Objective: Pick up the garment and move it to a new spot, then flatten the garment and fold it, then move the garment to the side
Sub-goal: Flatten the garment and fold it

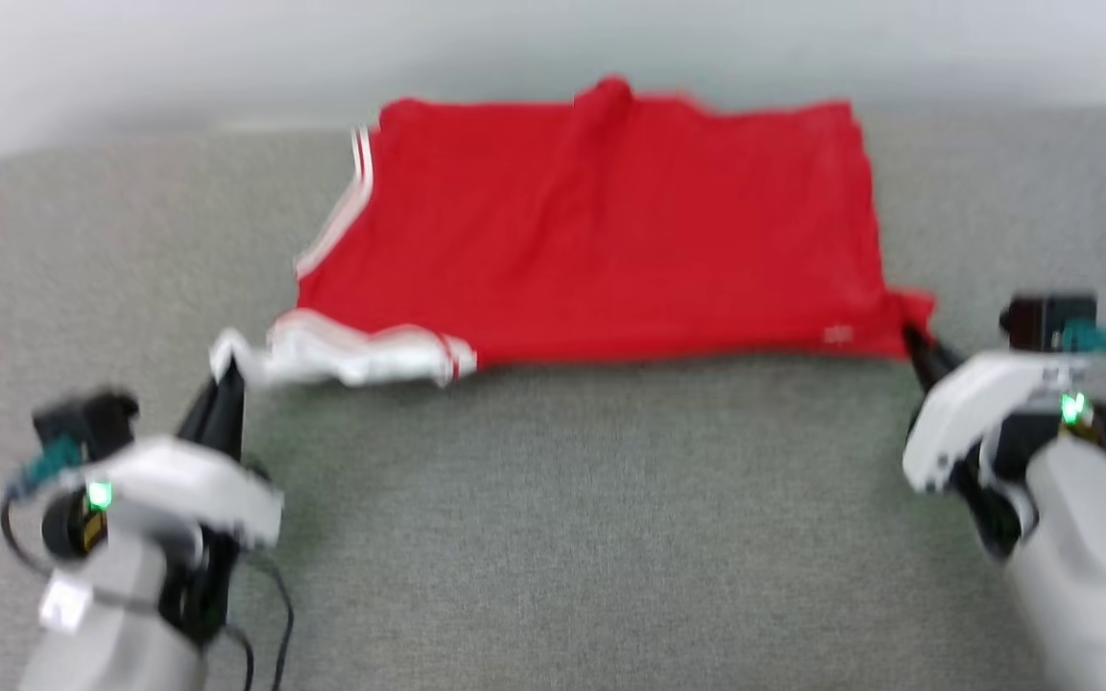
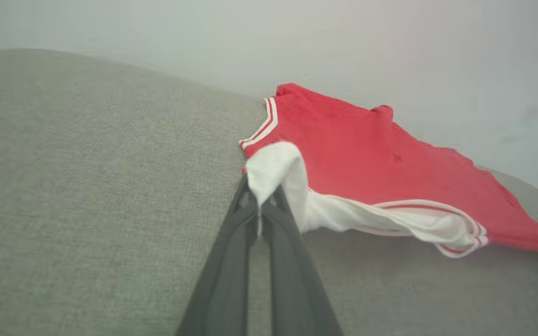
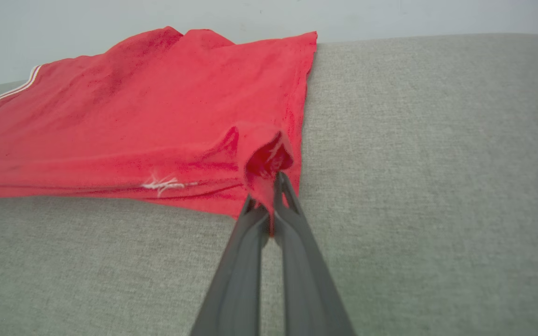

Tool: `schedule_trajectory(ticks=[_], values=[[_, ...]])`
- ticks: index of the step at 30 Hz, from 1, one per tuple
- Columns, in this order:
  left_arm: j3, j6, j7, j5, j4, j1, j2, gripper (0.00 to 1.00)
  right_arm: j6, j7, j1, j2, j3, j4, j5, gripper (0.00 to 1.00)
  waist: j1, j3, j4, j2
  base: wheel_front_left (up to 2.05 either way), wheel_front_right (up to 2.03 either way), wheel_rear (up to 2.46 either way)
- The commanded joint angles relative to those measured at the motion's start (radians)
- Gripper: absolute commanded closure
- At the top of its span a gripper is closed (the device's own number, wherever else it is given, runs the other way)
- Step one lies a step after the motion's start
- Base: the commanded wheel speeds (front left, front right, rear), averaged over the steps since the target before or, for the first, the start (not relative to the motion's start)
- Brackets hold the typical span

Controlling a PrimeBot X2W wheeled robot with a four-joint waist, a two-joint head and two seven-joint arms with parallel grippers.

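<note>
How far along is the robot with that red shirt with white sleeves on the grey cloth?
The red jersey shirt lies spread on the grey fabric surface, mostly flat with some wrinkles. In hand: the left gripper pinches its white sleeve and the right gripper a red near corner, seemingly stretching it flat. No clear fold shows, so folding and moving it aside seem left.

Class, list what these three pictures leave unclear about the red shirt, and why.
Head view: the garment covers its own underside; blur makes the small white mark unreadable.
Left wrist view: the right edge cuts off the garment's far end.
Right wrist view: the left edge cuts off its sleeve end.
</note>
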Motion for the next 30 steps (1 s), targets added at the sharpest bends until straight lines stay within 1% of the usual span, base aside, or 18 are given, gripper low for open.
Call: schedule_trajectory(ticks=[1, 4, 6, 11, 15, 19, 24, 25, 28, 30], values=[[0.015, 0.016, -0.007, 0.007, -0.020, 0.054, 0.009, 1.00, -0.002, -0.005, 0.047, -0.018, 0.001, -0.013, 0.010, 1.00, 0.0003, -0.090, 0.000, 0.0000, 0.00, 0.00, 0.00], [0.026, 0.038, -0.007, 0.013, -0.089, 0.185, 0.009, 1.00, -0.002, -0.007, 0.151, -0.035, -0.008, -0.060, 0.036, 1.00, 0.0003, -0.146, 0.002, 0.0000, 0.00, 0.00, 0.00], [0.030, 0.055, -0.002, 0.010, -0.131, 0.261, 0.018, 1.00, -0.002, -0.002, 0.224, -0.044, -0.018, -0.098, 0.045, 1.00, 0.0003, -0.179, 0.005, 0.0000, 0.00, 0.00, 0.00], [0.044, 0.121, 0.042, -0.010, -0.280, 0.444, 0.030, 1.00, -0.003, 0.028, 0.416, -0.054, -0.075, -0.236, 0.043, 1.00, 0.0003, -0.229, 0.013, 0.0000, 0.00, 0.00, 0.00], [0.055, 0.176, 0.085, -0.026, -0.408, 0.569, 0.041, 1.00, -0.003, 0.084, 0.576, -0.033, -0.157, -0.382, 0.015, 1.00, 0.0003, -0.249, 0.021, 0.0000, 0.00, 0.00, 0.00], [0.058, 0.225, 0.136, -0.036, -0.534, 0.671, 0.051, 1.00, -0.003, 0.183, 0.730, 0.016, -0.246, -0.556, -0.031, 1.00, 0.0003, -0.259, 0.026, 0.0000, 0.00, 0.00, 0.00], [0.065, 0.265, 0.175, -0.033, -0.657, 0.727, 0.068, 1.00, -0.003, 0.323, 0.845, 0.084, -0.316, -0.784, -0.098, 1.00, 0.0003, -0.252, 0.023, 0.0000, 0.00, 0.00, 0.00], [0.065, 0.265, 0.175, -0.033, -0.657, 0.727, 0.068, 1.00, -0.003, 0.323, 0.845, 0.084, -0.316, -0.784, -0.098, 1.00, 0.0003, -0.252, 0.023, 0.0000, 0.00, 0.00, 0.00], [0.050, 0.268, 0.203, -0.026, -0.687, 0.698, 0.076, 1.00, -0.002, 0.386, 0.860, 0.109, -0.318, -0.871, -0.133, 1.00, 0.0003, -0.236, 0.018, 0.0000, 0.00, 0.00, 0.00], [0.039, 0.261, 0.217, -0.019, -0.693, 0.657, 0.085, 1.00, -0.002, 0.414, 0.839, 0.119, -0.320, -0.902, -0.149, 1.00, 0.0003, -0.222, 0.016, 0.0000, 0.00, 0.00, 0.00]])
